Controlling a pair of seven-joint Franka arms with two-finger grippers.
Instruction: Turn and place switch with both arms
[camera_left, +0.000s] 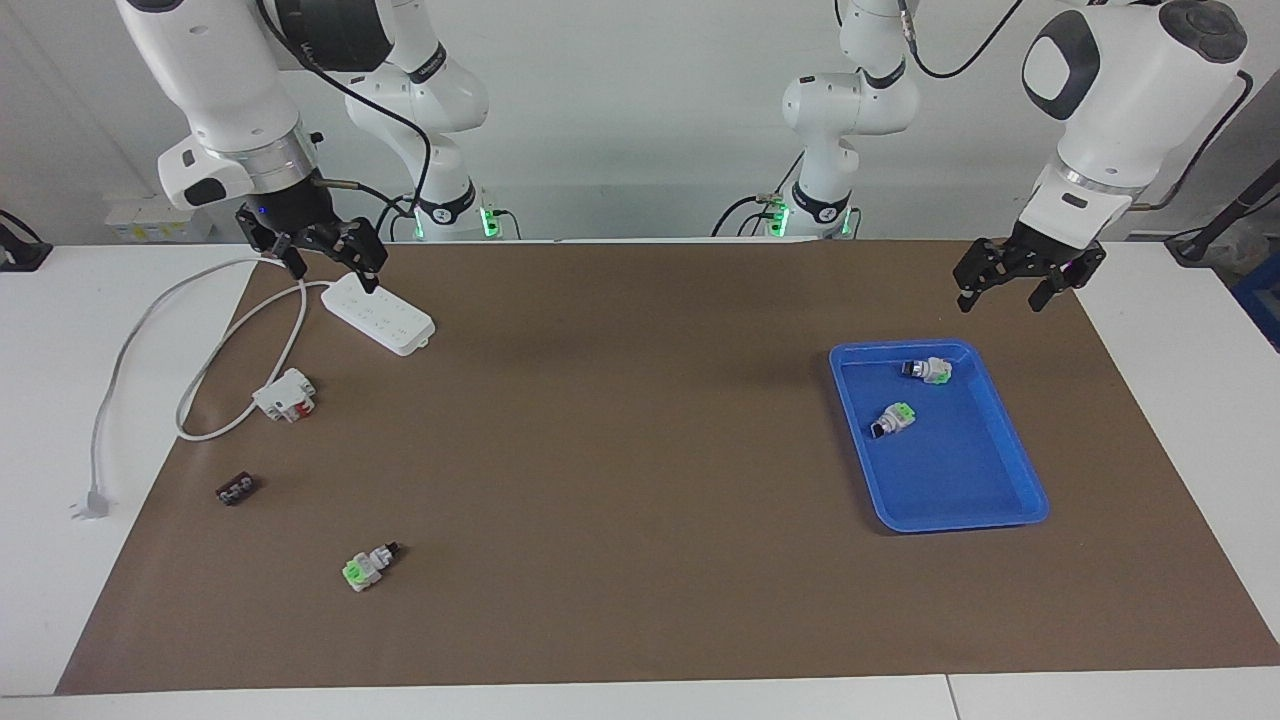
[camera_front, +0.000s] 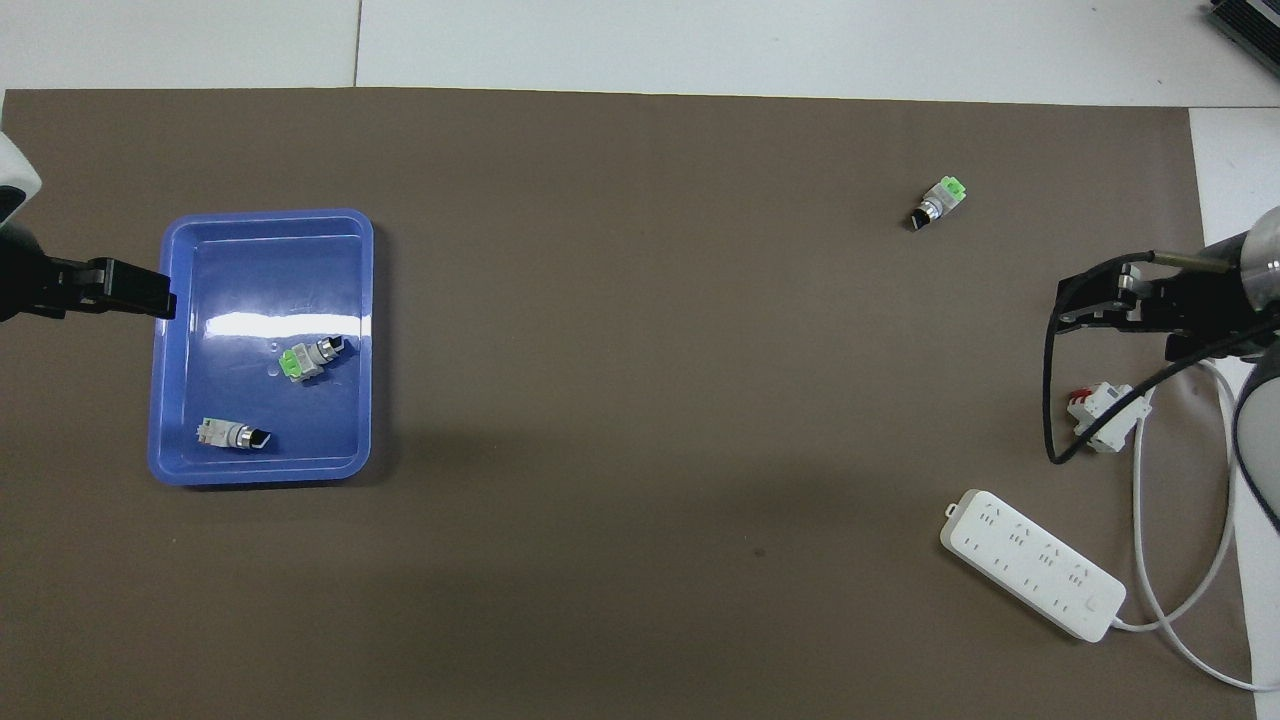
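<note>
Lying on its side on the matte brown tabletop (camera_left: 640, 480) at the right arm's end is the switch (camera_left: 370, 566): green end, pale grey middle, black knob tip. Two matching switches are resting in the glossy blue rectangular tray (camera_left: 1010, 440). The right hand (camera_left: 325, 255) is hanging spread open and empty over the tabletop between the lone switch and the white power strip (camera_left: 378, 315). The left hand (camera_left: 1030, 275) is hovering open and empty beside the tray.

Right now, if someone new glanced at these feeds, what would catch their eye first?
The bright blue plastic tray at the left arm's end of the table, with two green-ended selector switches lying in it. Next, a third green-ended switch alone on the brown mat at the right arm's end. Both grippers, left and right, hang open, holding nothing.
</note>
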